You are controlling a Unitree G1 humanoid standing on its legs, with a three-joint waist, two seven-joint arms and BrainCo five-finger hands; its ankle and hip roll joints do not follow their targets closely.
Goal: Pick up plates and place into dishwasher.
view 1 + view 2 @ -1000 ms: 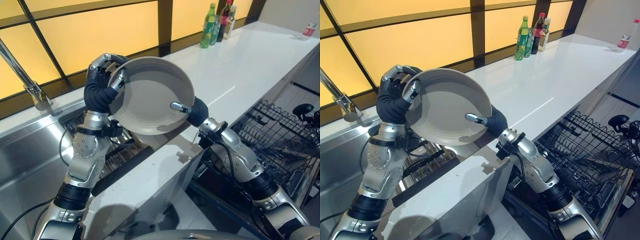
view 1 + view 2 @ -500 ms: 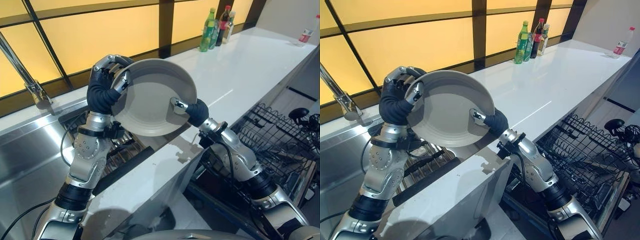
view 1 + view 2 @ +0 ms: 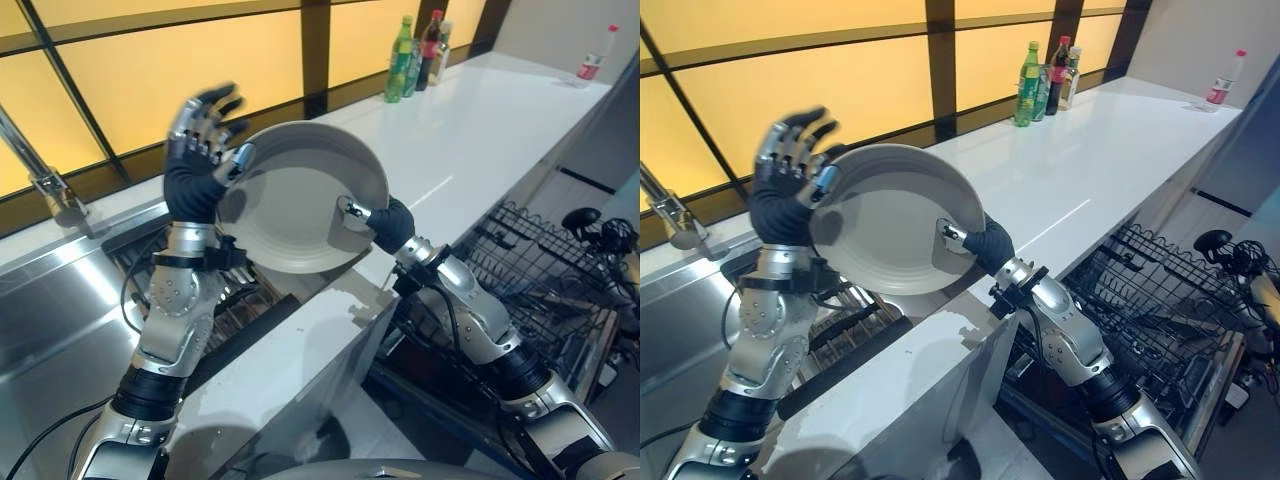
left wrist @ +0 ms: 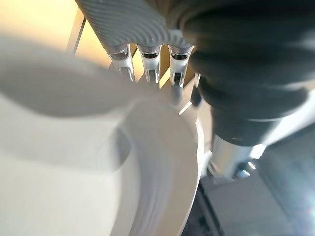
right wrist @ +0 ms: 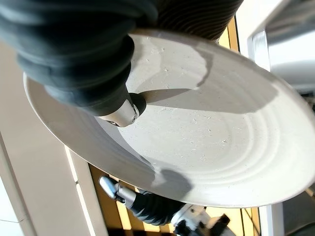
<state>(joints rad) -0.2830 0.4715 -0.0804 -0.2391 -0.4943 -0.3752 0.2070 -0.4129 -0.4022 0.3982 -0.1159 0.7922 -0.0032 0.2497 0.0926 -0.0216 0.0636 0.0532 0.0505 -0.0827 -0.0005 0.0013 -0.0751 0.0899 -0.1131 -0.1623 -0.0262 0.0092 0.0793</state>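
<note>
Plate, round and grey (image 3: 300,195), now hangs from my right hand (image 3: 385,222), pinching its rim; my left hand (image 3: 196,140) just opened, so the black wire dishwasher rack (image 3: 540,270) comes next.

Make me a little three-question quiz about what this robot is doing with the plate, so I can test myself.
1. True or false: the left robot hand has its fingers curled round the plate.
2. Which robot hand grips the plate's rim? A) left B) right C) neither
3. Fill in: the bottles stand at the far end of the white ____, and the open dishwasher rack lies on the robot's right.

Key: 1 false, its fingers are spread open. 2 B. 3 counter.
</note>
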